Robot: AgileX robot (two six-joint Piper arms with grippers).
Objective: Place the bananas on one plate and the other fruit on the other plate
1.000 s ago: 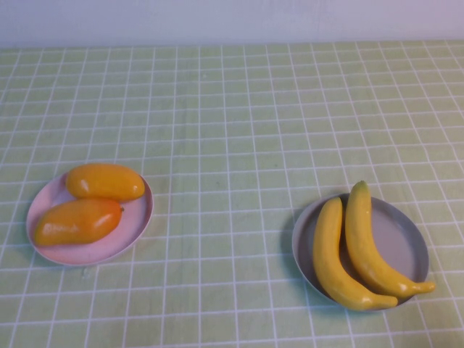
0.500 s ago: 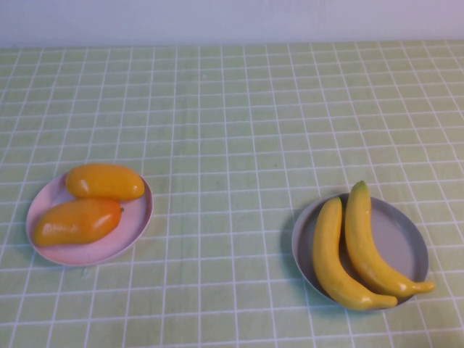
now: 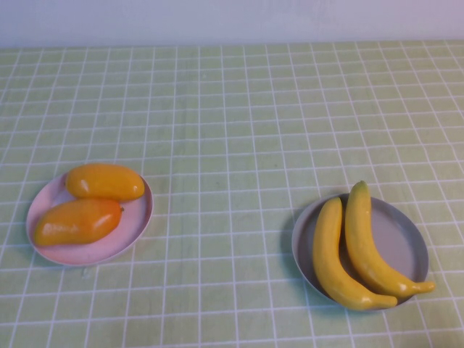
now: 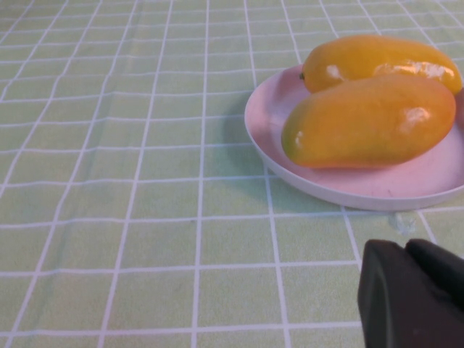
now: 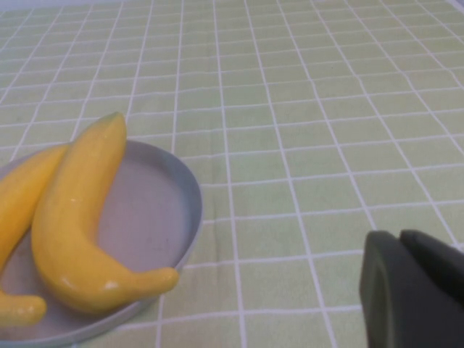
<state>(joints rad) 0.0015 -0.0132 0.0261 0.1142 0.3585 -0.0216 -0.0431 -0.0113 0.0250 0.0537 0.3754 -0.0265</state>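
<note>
In the high view, both bananas (image 3: 355,250) are seen lying on the grey plate (image 3: 406,239) at the right, and both mangoes (image 3: 90,206) on the pink plate (image 3: 138,217) at the left; no arm is seen. In the left wrist view, the left gripper (image 4: 413,293) is held above the cloth (image 4: 145,181), near the pink plate, fingers together, empty. In the right wrist view, the right gripper (image 5: 413,290) is beside the grey plate, also closed on nothing. The sorting is judged finished; no further pick is needed.
</note>
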